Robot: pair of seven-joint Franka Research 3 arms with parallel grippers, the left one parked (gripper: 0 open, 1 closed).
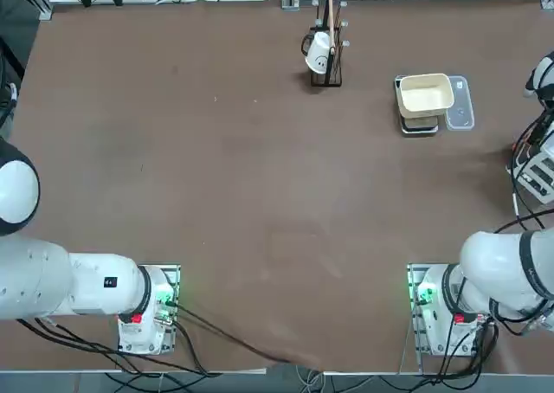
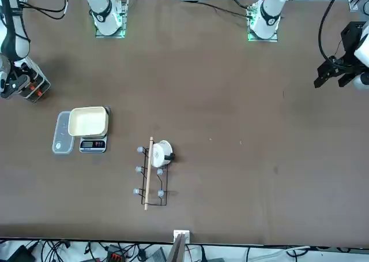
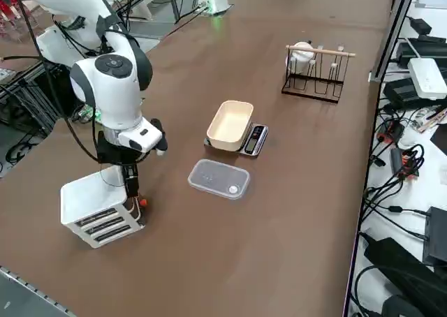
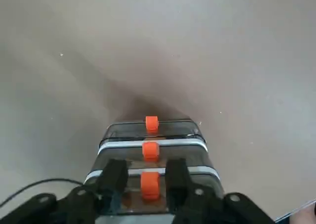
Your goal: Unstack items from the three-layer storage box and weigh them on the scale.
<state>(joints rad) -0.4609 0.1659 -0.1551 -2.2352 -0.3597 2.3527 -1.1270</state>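
The three-layer storage box (image 3: 98, 205) is a white tiered unit at the table's right edge, with clear drawer fronts and orange knobs (image 4: 151, 149). My right gripper (image 4: 146, 167) points down at its front. Its fingers (image 4: 116, 177) stand on either side of the nearest orange knob (image 4: 150, 184), with a narrow gap on each side, so it is open. In the right side view the gripper (image 3: 131, 188) hangs against the box's front corner. The items are hidden inside the box. The scale (image 3: 255, 139) carries a cream square tray (image 3: 230, 125), and nothing shows in the tray.
A clear flat lid (image 3: 218, 179) lies between the scale and the box. A black rack with a white cup (image 1: 326, 60) stands at the far middle of the table. Cables and equipment crowd the table's right edge.
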